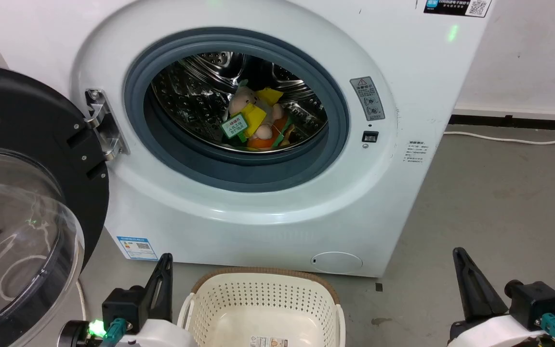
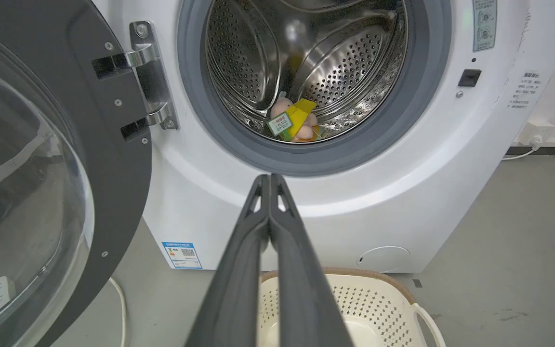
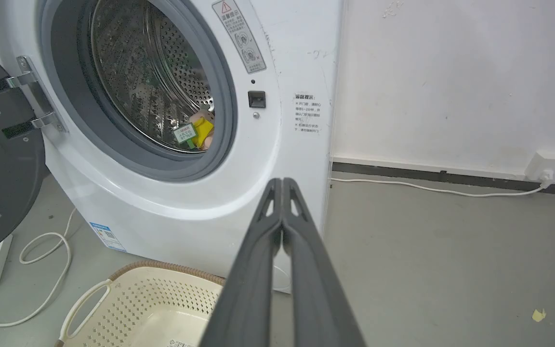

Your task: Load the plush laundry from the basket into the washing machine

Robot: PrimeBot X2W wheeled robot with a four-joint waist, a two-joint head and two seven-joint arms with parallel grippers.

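So, a smooth grey concrete floor [image 1: 489, 202] and a white wall [image 3: 451, 72]. The glossy white washing machine [image 1: 268, 226] has its round door [image 1: 27, 125] swung open, with the plush laundry [image 1: 256, 120] in the dimpled steel drum [image 1: 195, 91]. A cream perforated basket [image 1: 263, 299] sits in front. The left pincer [image 2: 269, 179] and right pincer [image 3: 282, 182] both have their fingers pressed together.

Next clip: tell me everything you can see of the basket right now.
The basket is cream perforated plastic, oval-rectangular, with a brown woven-look rim and white side handles. It stands upright on the grey floor, close in front of the washing machine. Its visible inside is bare but for a printed label on the bottom. The near part is cut off by the picture's edge.
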